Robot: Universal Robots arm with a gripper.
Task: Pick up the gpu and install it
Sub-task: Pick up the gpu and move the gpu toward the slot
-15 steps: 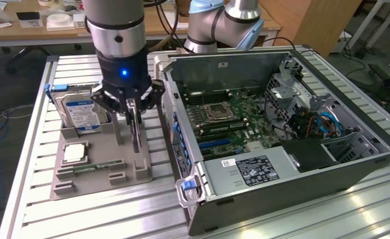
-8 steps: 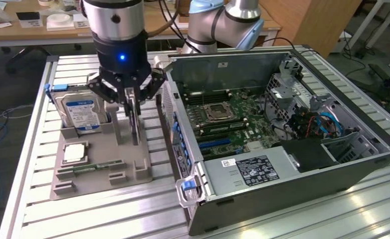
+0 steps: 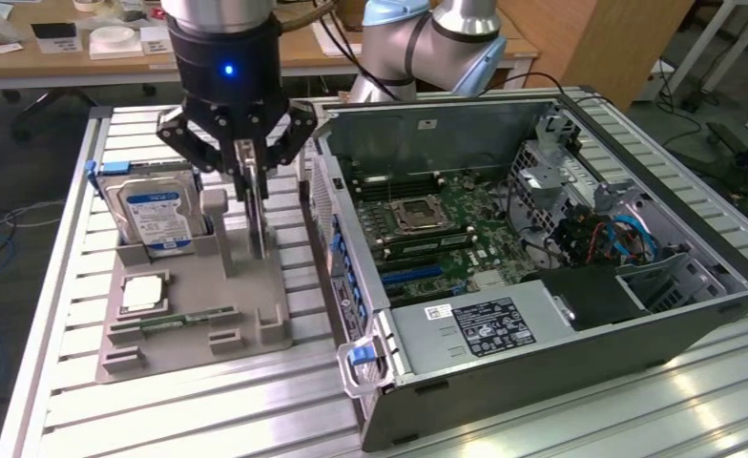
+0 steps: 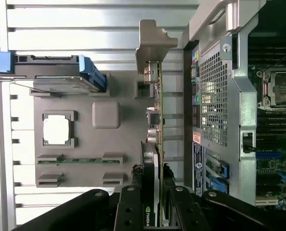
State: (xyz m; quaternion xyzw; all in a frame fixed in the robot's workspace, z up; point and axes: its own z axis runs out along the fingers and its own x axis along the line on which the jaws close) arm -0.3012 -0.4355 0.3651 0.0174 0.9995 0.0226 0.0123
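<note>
1. The gpu stands upright and edge-on between the jaws, which are clamped on its upper part.
2. The gripper holds it over the grey tray, beside the open computer case.

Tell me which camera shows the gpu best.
The wrist view: the gpu runs edge-on along its whole length, from the pale bracket to the end clamped in the gripper. In the exterior view it is a thin upright sliver below the gripper.
</note>
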